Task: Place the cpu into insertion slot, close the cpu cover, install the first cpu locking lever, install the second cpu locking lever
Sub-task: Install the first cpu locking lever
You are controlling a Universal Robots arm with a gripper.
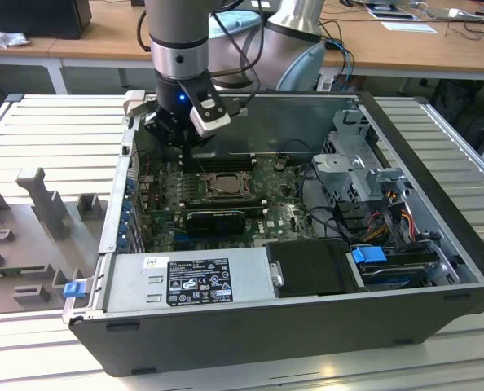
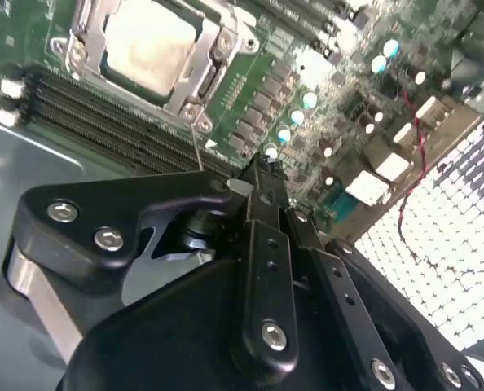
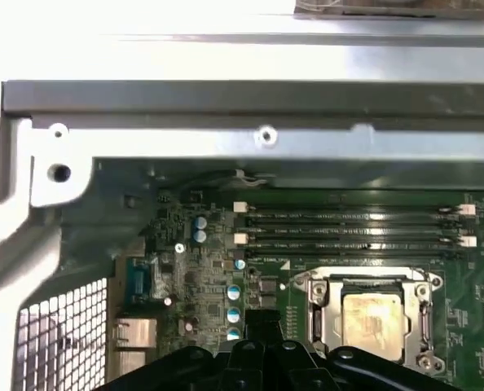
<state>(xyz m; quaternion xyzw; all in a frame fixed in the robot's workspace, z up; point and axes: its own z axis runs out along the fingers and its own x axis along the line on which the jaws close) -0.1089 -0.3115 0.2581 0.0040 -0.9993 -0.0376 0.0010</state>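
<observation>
**Chip seated, cover down, gripper poised at the socket's edge**

Second wrist view first: the cpu [image 2: 148, 45] lies flat in the insertion slot [image 2: 195, 42], its pale metal top showing through the square opening of the cpu cover [image 2: 212, 50], which looks lowered over it. A thin wire locking lever [image 2: 197, 145] rises just beside the socket's corner, towards the gripper [image 2: 258, 175]. The gripper's black fingers are drawn together to a narrow tip with nothing between them, and that tip hangs close to the lever, though I can't say it touches.

Over in the first wrist view, the same socket sits on the green motherboard [image 3: 185, 277], memory slots [image 3: 348, 232] running alongside it.

In the exterior view, the arm reaches down into the open computer case [image 1: 250, 326], over the board near the exterior view's left.

Handling call: that lever looks a light, springy steel wire, stiff enough to resist and slick enough to skid off a fingertip. Best taken at its free end, not near the hinge. The chip beneath is fragile; pressure belongs on the frame.
</observation>
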